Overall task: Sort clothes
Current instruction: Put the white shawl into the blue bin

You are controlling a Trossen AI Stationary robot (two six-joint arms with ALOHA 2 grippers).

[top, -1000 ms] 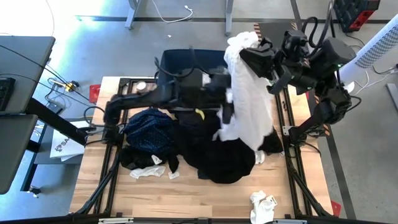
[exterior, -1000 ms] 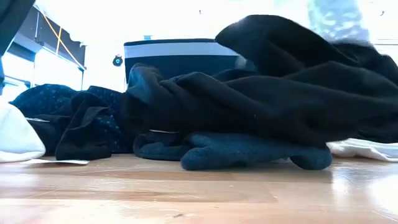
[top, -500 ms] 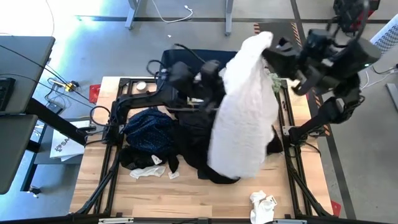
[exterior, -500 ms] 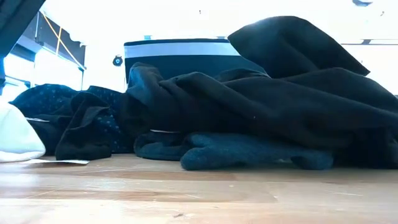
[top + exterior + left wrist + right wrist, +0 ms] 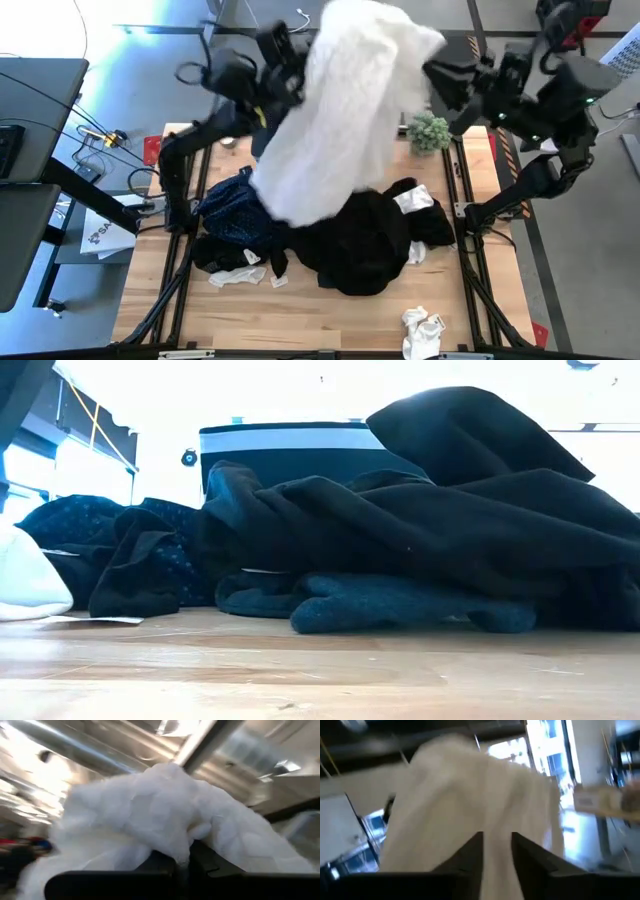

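Observation:
A large white garment hangs high above the table's far half, held by my left gripper. My left gripper is raised at its far-left side and shut on it. At the garment's far-right corner is my right gripper, its fingers apart and white cloth filling the gap between them. Below, a pile of black clothes lies on the table, with a navy dotted garment to its left. The white garment's lower end hangs over the navy one. My left gripper pinches a bunched fold of the white garment between its two fingers. The cloth billows over and past the fingers, and the garment hangs from there, lifted clear of the pile. My right gripper's fingers stand on either side of the white cloth; I cannot tell whether they touch it.
A dark blue bin stands behind the pile at the far edge, mostly hidden from above by the white garment. White socks lie near the front left and front right. A small green thing sits at the far right.
My left gripper has risen higher and swung toward the far edge, and has shut on the white garment. The garment has swept up and leftward, and its lower end has come off the black pile. My right gripper has moved slightly toward the right.

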